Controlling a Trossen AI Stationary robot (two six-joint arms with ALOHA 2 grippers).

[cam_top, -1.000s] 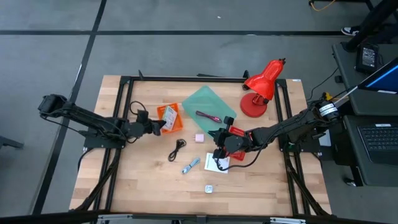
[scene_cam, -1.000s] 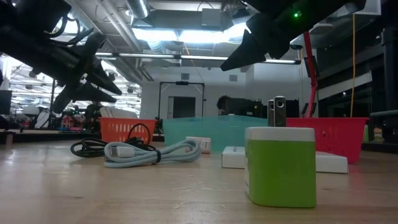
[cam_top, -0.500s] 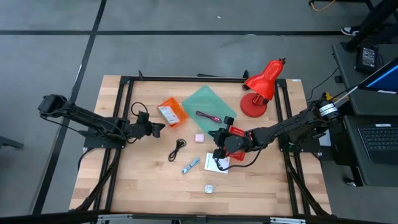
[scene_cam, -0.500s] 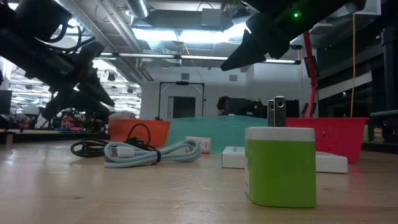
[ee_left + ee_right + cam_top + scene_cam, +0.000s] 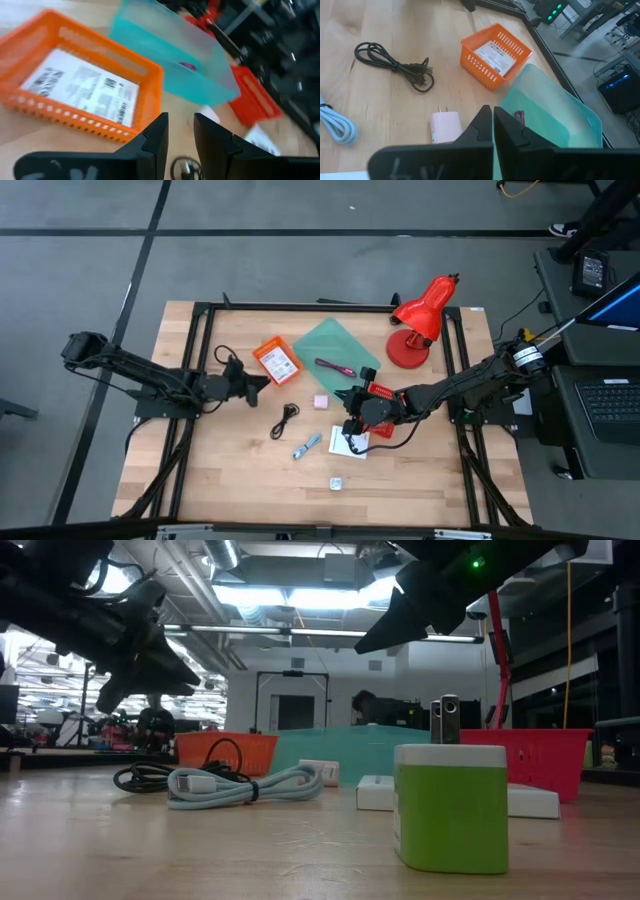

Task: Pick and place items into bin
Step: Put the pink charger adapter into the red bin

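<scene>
Print on the white card (image 5: 85, 92) in the orange basket (image 5: 30, 97) is blurred and unreadable, the maroon cable (image 5: 520, 116) in the teal bin (image 5: 555, 112) lies mostly behind the right gripper's fingers (image 5: 507, 131), and the blue-white cable (image 5: 336, 127) runs off the frame edge.

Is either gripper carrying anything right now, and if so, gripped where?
Nothing is held. The left gripper is open and empty beside the orange basket. The right gripper is shut on nothing, above the near corner of the teal bin.
</scene>
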